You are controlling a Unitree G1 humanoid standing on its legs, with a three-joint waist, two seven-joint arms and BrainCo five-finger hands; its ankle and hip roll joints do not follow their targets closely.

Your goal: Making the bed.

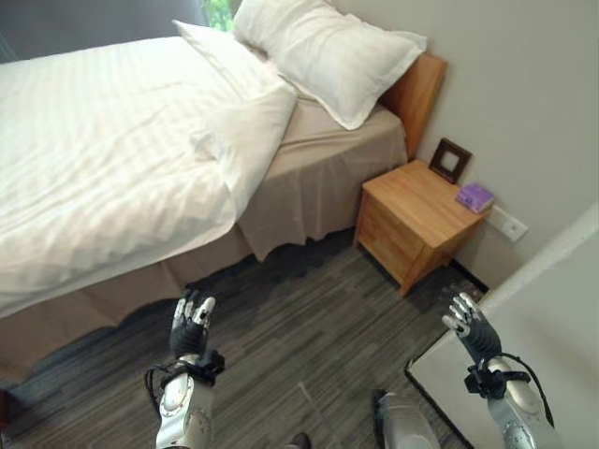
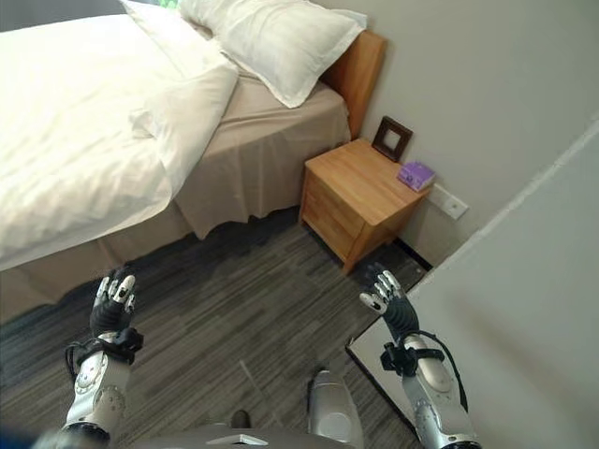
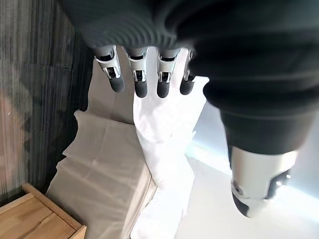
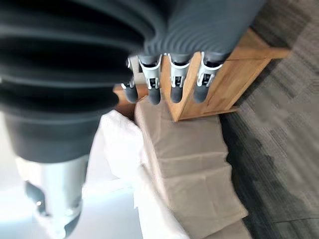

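A bed with a white striped duvet (image 1: 103,159) stands at the upper left, its top corner folded back in a crumpled flap (image 1: 245,131) over the beige sheet (image 1: 323,173). Two white pillows (image 1: 323,51) lean against the wooden headboard (image 1: 416,94). My left hand (image 1: 190,325) is raised over the floor a short way from the bed's side, fingers straight, holding nothing. My right hand (image 1: 471,326) is up at the lower right, also open and empty, well away from the bed.
A wooden nightstand (image 1: 416,215) stands beside the headboard against the wall, carrying a dark picture frame (image 1: 450,160) and a small purple box (image 1: 474,196). Dark striped carpet (image 1: 309,327) lies between me and the bed. A pale flat surface (image 1: 543,346) edges the lower right.
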